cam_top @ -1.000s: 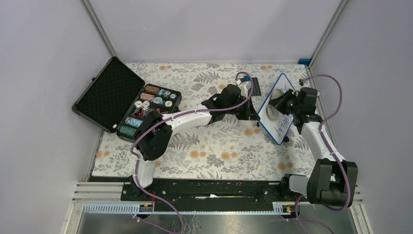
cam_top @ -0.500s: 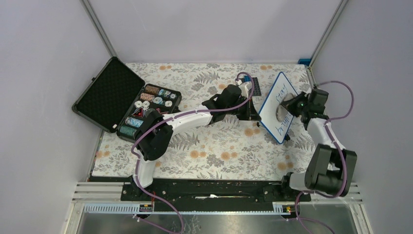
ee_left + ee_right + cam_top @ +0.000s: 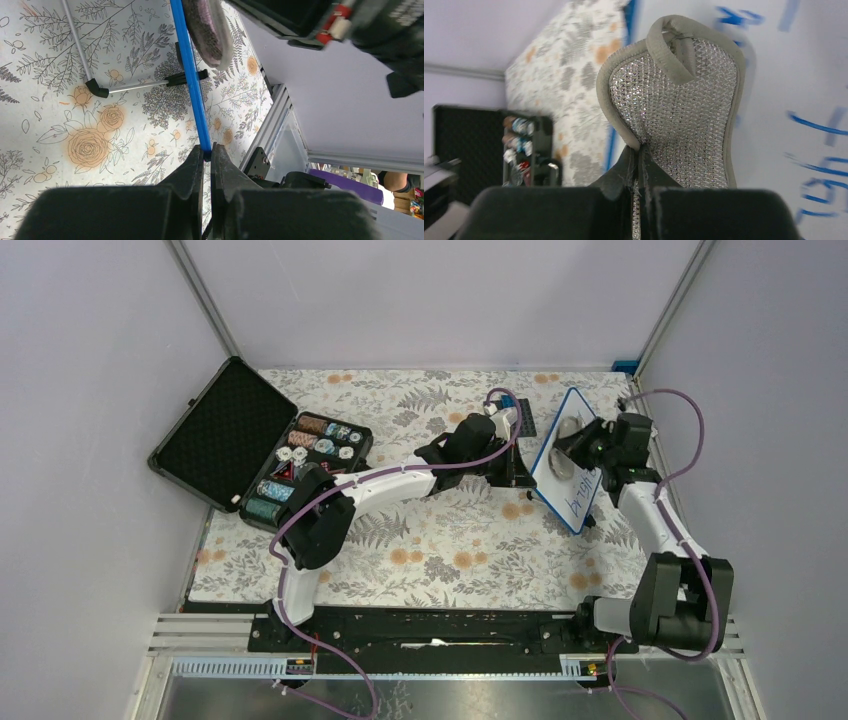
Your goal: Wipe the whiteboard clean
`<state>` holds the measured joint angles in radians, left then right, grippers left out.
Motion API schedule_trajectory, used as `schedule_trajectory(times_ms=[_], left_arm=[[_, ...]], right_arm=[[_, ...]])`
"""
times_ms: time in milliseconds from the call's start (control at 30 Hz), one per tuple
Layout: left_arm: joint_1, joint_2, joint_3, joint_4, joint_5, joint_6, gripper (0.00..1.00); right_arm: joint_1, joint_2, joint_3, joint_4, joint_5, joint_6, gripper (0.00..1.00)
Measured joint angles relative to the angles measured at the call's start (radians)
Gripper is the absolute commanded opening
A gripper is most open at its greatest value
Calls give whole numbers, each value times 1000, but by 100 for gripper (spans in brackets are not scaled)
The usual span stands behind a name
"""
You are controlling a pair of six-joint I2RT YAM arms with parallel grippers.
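Note:
The whiteboard (image 3: 568, 472), white with a thin blue frame, stands tilted on its edge at the right of the table. Blue handwriting remains on its lower half. My left gripper (image 3: 207, 152) is shut on the board's blue edge (image 3: 192, 80) and holds it up. My right gripper (image 3: 639, 150) is shut on a silver mesh sponge (image 3: 684, 107) with a grey rim. The sponge (image 3: 567, 432) presses flat against the board's upper part. Blue strokes (image 3: 819, 125) show on the white surface beside the sponge. The sponge's purple back (image 3: 206, 27) shows past the board edge in the left wrist view.
An open black case (image 3: 255, 450) with poker chips lies at the left. A dark studded plate (image 3: 520, 420) lies behind the left gripper. A black and silver stand (image 3: 130, 86) lies on the floral cloth. The right wall rail (image 3: 655, 335) is close to the right arm.
My right gripper has swept the sponge back up across the board's upper half. The upper word of handwriting is only partly gone; the lower word remains. The left arm has not moved.

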<state>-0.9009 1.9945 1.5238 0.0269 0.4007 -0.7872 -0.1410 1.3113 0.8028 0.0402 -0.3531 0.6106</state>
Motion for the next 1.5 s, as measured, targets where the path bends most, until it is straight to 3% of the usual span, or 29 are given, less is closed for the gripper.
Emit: schedule_trajectory(times_ms=[133, 267, 700, 867, 1067, 1233, 1500], left_arm=[[0, 0, 0, -2, 0, 0, 0], [1, 0, -3, -1, -6, -2, 0], [2, -3, -21, 29, 2, -18, 0], [2, -3, -21, 28, 10, -21, 0], [2, -6, -29, 27, 18, -24, 0], [2, -6, -29, 29, 17, -24, 0], [2, -6, -29, 35, 18, -24, 0]], right_arm=[[73, -26, 31, 44, -34, 20, 0], [66, 19, 63, 45, -54, 25, 0], [-154, 204, 52, 110, -159, 89, 0], [-114, 159, 53, 76, -108, 53, 0], [27, 75, 120, 23, -80, 23, 0], [50, 71, 157, 40, -75, 24, 0], [-105, 164, 119, 81, -78, 53, 0]])
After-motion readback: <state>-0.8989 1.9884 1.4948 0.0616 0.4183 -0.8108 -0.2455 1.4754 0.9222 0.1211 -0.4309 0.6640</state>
